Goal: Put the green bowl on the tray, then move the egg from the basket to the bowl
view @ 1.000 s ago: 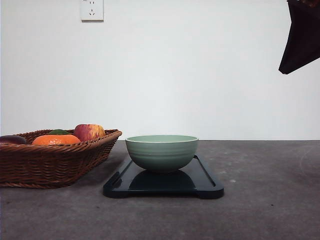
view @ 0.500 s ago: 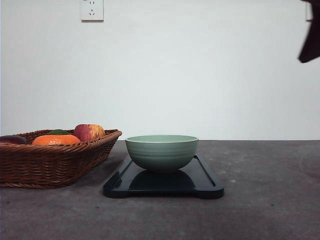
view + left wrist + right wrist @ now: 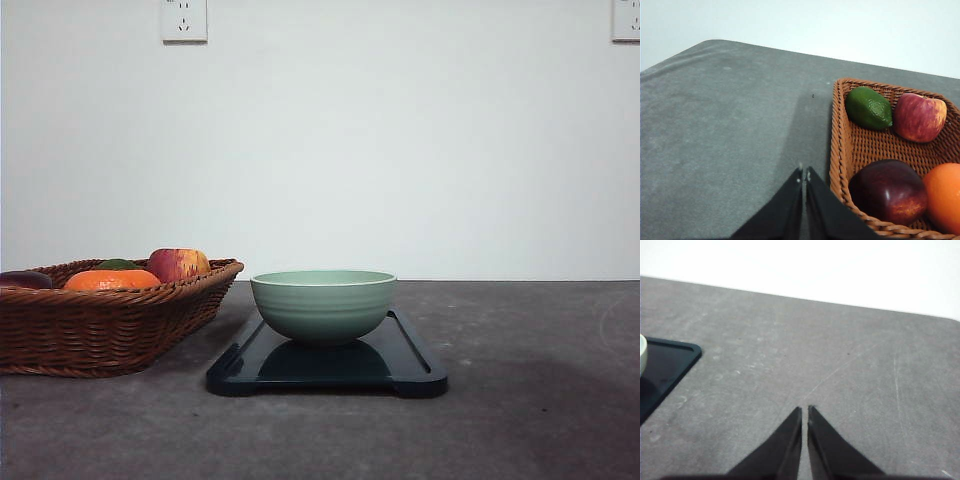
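**Trainee:** Sage-green glaze, ridged outside. Is that the task's vessel?

**Operator:** Yes. From my front camera, the green bowl (image 3: 323, 305) stands upright on the tray (image 3: 415, 372), a glossy black-navy slab with a low rim, near its middle. I cannot see into the bowl from this low angle. In the right wrist camera a sliver of the bowl's pale rim (image 3: 642, 354) shows at the frame edge, left of one rounded corner of the tray (image 3: 670, 365).

**Trainee:** And the arms?

**Operator:** The left gripper (image 3: 804, 176) hangs over the bare grey table (image 3: 725, 125), just beside the braided rim of the basket (image 3: 836, 150). Its two dark fingers meet at the tips, clenched on nothing. The right gripper (image 3: 804, 411) is likewise pinched together with nothing between its fingers, poised over open tabletop, well apart from the tray's corner.

**Trainee:** What does the basket contain?

**Operator:** The brown wicker basket (image 3: 110, 320) sits on the table left of the tray, close to it but apart. Through the left wrist camera I count a green avocado-like fruit (image 3: 869, 108), a red-and-yellow apple (image 3: 919, 117), a dark red fruit (image 3: 888, 191) and part of an orange (image 3: 943, 195). I cannot make out an egg among them.
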`<state>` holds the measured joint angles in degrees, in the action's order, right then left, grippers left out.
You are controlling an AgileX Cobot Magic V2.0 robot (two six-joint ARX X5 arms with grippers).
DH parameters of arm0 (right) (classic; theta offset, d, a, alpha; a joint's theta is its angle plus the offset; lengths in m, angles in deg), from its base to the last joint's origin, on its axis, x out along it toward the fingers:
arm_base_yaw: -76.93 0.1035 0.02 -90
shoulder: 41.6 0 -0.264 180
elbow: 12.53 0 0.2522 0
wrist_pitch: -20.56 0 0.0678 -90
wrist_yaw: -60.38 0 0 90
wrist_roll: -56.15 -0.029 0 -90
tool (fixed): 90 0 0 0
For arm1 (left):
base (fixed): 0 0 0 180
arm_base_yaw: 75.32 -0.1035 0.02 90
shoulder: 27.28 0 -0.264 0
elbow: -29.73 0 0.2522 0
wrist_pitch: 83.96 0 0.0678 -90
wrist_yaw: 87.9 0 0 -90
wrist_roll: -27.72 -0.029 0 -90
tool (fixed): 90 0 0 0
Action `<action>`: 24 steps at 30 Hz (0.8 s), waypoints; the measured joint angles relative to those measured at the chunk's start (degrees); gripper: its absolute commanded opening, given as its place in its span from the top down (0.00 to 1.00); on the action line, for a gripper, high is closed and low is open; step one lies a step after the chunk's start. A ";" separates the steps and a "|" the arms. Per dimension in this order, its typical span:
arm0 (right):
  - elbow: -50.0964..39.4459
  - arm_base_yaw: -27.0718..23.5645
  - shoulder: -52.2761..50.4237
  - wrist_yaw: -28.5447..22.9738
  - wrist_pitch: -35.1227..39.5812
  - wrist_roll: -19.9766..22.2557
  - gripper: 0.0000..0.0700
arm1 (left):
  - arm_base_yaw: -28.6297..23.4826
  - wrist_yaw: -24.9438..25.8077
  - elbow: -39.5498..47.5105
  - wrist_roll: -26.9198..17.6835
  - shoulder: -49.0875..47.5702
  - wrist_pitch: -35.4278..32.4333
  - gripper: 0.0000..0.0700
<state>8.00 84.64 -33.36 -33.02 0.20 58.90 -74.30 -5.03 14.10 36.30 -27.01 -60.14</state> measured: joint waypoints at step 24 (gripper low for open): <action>-5.84 -1.76 -7.99 -0.03 0.07 -1.53 0.98 | 0.00 0.00 0.00 0.01 0.00 0.00 1.00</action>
<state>2.16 82.89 -41.35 -33.04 0.27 57.37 -74.30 -5.03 14.10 36.32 -27.01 -60.14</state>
